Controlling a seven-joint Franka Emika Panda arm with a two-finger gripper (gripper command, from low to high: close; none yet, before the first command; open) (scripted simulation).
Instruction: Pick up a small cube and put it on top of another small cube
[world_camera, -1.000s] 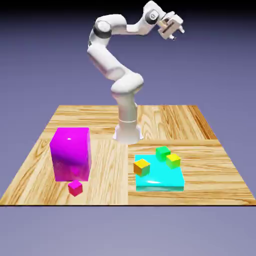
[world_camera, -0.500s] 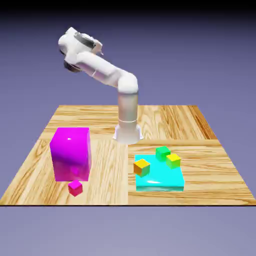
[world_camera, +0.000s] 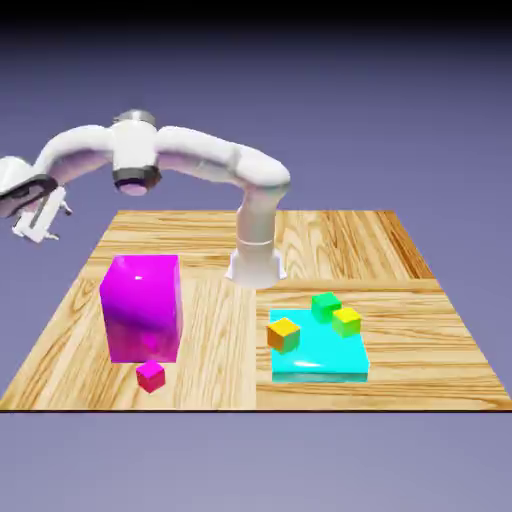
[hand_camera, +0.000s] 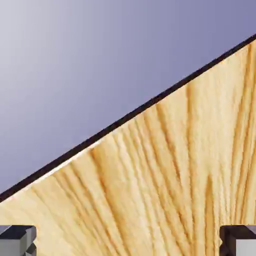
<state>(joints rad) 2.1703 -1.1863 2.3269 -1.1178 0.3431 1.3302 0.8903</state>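
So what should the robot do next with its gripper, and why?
Probably swing the open gripper back in over the table, toward the small pink cube in front of the big magenta block. It's out past the table's edge at the exterior view's left, with nothing between its fingertips, and that little cube sits alone on the wood.

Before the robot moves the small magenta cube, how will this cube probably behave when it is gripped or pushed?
The small magenta cube looks solid, so it likely stays stiff between fingers. Its glossy faces may be a little slippery. Its flat sides and low shape suggest sliding rather than rolling.
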